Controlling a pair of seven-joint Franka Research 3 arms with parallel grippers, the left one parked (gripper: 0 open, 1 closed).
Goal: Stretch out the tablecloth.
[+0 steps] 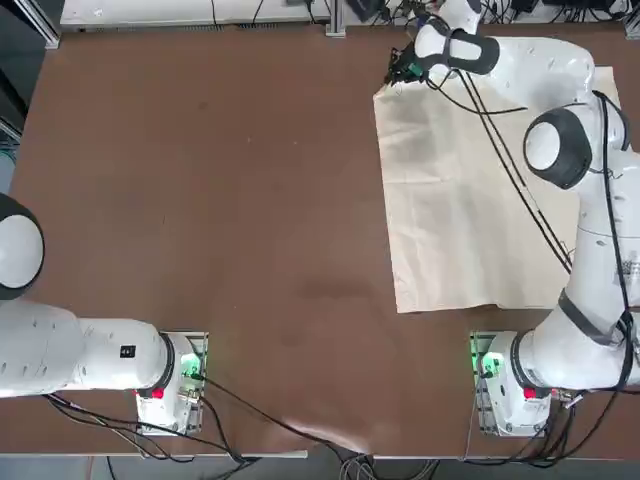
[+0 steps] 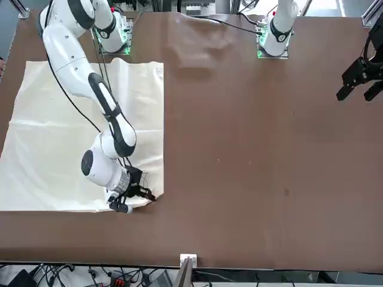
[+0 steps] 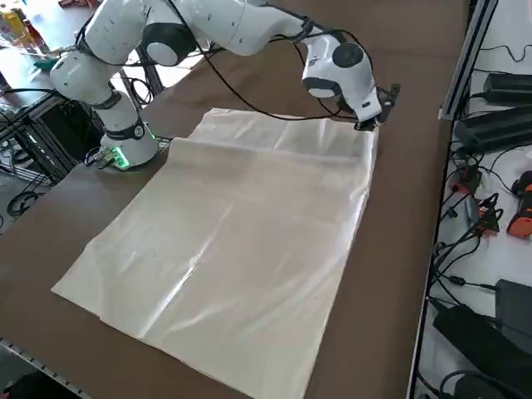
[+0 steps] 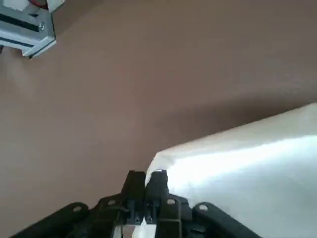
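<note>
The cream-beige tablecloth [image 1: 470, 200] lies spread over the right half of the brown table, mostly flat with soft creases [image 2: 60, 137] [image 3: 241, 241]. My right gripper [image 1: 397, 78] is reached out to the cloth's far corner on the side toward the table's middle, low over the tabletop. It is shut on that corner. In the wrist view the two black fingers [image 4: 158, 186] are pressed together with the pale cloth [image 4: 247, 163] pinched between them. The front view shows the gripper [image 2: 140, 199] at the cloth's corner, and the right side view shows it [image 3: 366, 123] there too.
The table's far edge runs just beyond the gripper, with an aluminium frame piece [image 4: 25, 29] close by. Cables and power bricks [image 3: 490, 125] lie past that edge. The right arm's base [image 1: 500, 385] stands just behind the cloth's near edge.
</note>
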